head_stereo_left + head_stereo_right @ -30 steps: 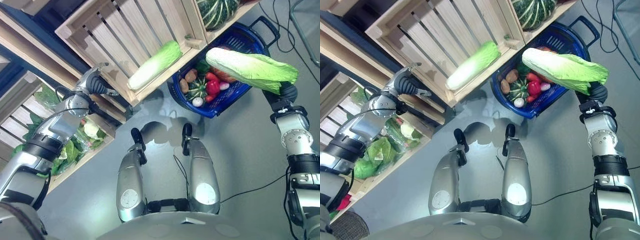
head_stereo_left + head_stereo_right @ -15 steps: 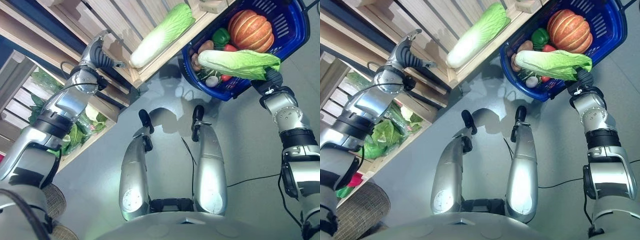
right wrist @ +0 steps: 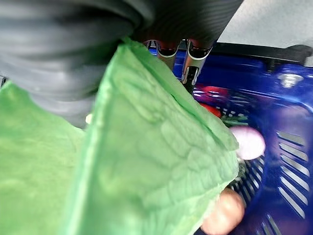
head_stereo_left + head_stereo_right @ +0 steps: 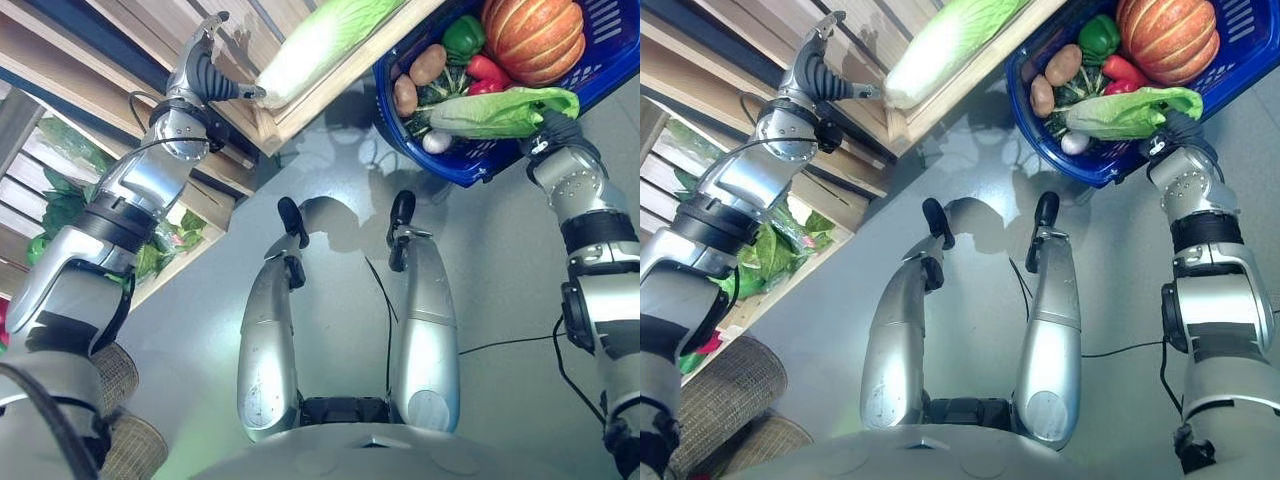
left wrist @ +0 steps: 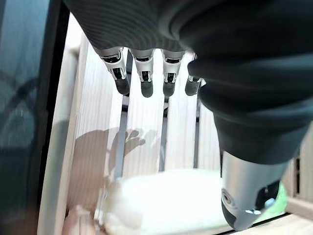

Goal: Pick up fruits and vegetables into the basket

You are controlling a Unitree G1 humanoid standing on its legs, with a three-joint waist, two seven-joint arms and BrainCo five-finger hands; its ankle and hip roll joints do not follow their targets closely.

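Lowered since a second ago, the cabbage [image 4: 505,110] in the right hand [image 4: 556,129] now lies across the produce inside the blue basket [image 4: 470,170] rather than hanging above its rim, and the whole view has tipped as the robot leaned. Going from the left: leafy greens [image 4: 60,205] sit in a low wooden crate [image 4: 190,255] by the floor, and two woven baskets [image 4: 120,420] stand at the near left. Above them the left hand [image 4: 205,70] reaches up at the edge of the upper wooden crate [image 4: 300,110], its fingers [image 5: 142,78] straight and released, holding nothing, the tips close to the crate's slats. Just beside that hand, inside the crate, lies a second cabbage [image 4: 320,45], pale at its near end and green farther in; the thumb points toward its pale end, and I cannot tell whether it touches. To the right, on the floor under the crate's corner, the blue basket holds two potatoes [image 4: 427,65], a green pepper [image 4: 462,32], a red pepper [image 4: 488,70], a dark green squash [image 4: 435,95], a small pale onion [image 4: 437,142] and a big orange pumpkin [image 4: 532,38] at the far side. The held cabbage rests over the peppers and squash, its leafy end toward the basket's right wall. The right hand is at that wall with the leaves against its palm and its fingers [image 3: 195,63] reaching past them, apparently grasping the cabbage.
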